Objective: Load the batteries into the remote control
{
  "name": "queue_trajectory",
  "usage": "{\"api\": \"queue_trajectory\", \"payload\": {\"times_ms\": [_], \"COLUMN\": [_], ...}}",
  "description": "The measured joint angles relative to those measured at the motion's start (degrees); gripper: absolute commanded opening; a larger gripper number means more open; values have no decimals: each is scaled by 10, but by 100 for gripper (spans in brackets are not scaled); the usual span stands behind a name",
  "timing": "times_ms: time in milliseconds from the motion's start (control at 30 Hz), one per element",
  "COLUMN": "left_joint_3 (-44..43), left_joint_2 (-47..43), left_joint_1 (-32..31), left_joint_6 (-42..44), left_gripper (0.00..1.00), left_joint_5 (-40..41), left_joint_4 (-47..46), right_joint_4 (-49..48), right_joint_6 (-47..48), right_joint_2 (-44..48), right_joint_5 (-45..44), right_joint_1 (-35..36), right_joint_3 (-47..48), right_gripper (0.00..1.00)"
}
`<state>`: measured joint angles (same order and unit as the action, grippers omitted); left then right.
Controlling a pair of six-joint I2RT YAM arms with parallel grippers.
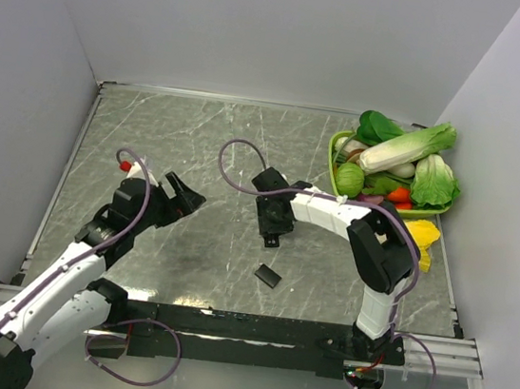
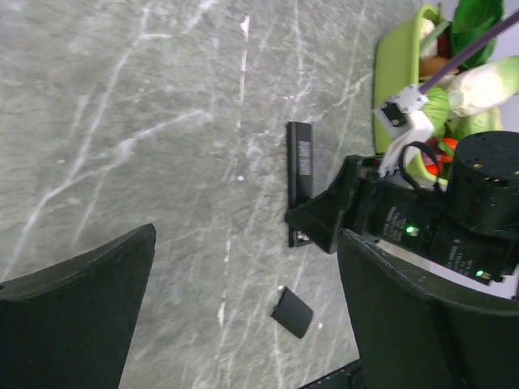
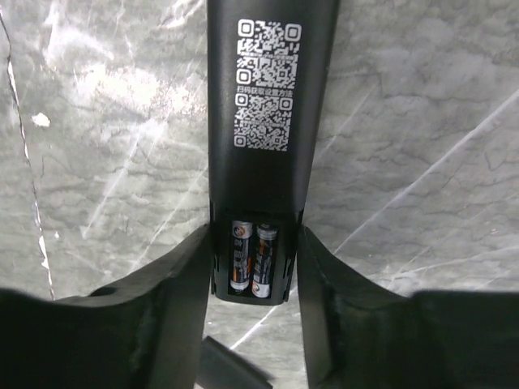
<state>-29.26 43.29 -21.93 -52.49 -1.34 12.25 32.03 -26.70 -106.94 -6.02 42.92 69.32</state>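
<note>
The remote control point(image 3: 268, 81) lies back side up on the marble table, a QR sticker on it and its battery bay uncovered. Two batteries point(image 3: 253, 259) sit side by side in the bay. My right gripper point(image 3: 253, 243) is shut on the bay end of the remote, one finger against each side. In the left wrist view the remote point(image 2: 299, 162) lies flat with the right gripper point(image 2: 324, 223) at its near end. My left gripper point(image 2: 247, 239) is open and empty, held above the table left of the remote point(image 1: 271, 242). In the top view it point(image 1: 183, 199) faces the right gripper point(image 1: 273, 223).
The flat black cover piece point(image 1: 268, 275) lies loose on the table just in front of the right gripper; it also shows in the left wrist view point(image 2: 292, 312). A green basket point(image 1: 335, 152) of vegetables stands at the back right. A yellow item point(image 1: 422, 237) lies beside the right arm.
</note>
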Motion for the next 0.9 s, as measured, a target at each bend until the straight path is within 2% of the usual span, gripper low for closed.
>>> {"api": "queue_trajectory", "payload": {"times_ms": [133, 233, 400, 900], "left_joint_3": [9, 38, 81, 88], "left_joint_2": [28, 54, 132, 391], "left_joint_1": [0, 1, 1, -3], "left_joint_6": [-10, -24, -58, -122], "left_gripper": [97, 97, 97, 97], "left_joint_5": [-33, -69, -121, -200], "left_joint_4": [-50, -125, -244, -549], "right_joint_4": [-20, -41, -78, -138], "right_joint_6": [29, 61, 106, 177], "right_joint_2": [12, 24, 47, 115], "right_joint_5": [7, 17, 54, 151], "right_joint_1": [1, 1, 5, 32], "right_joint_3": [-16, -34, -64, -94], "right_gripper": [15, 11, 10, 9]}}
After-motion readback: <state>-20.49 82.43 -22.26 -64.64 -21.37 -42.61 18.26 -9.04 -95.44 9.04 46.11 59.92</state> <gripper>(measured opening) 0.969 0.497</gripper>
